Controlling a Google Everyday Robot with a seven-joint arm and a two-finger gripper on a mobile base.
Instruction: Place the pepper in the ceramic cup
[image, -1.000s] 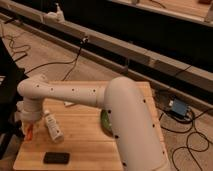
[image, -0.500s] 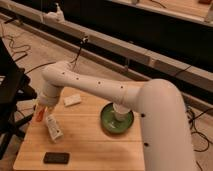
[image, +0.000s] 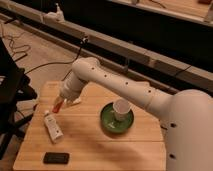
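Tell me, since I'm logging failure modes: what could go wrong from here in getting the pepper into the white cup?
1. The slim orange-red pepper is at the end effector near the wooden table's left side, apart from the small white ceramic cup; it might drop during the carry.
2. The cup's mouth is narrow and it stands in the dark green round dish, so the pepper could land in the dish or tip the cup.

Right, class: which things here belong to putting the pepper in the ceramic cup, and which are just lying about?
Job: pepper; ceramic cup, standing in the green dish; gripper, at the pepper over the table's left side.
Lying about: white tube; green dish; flat black object.
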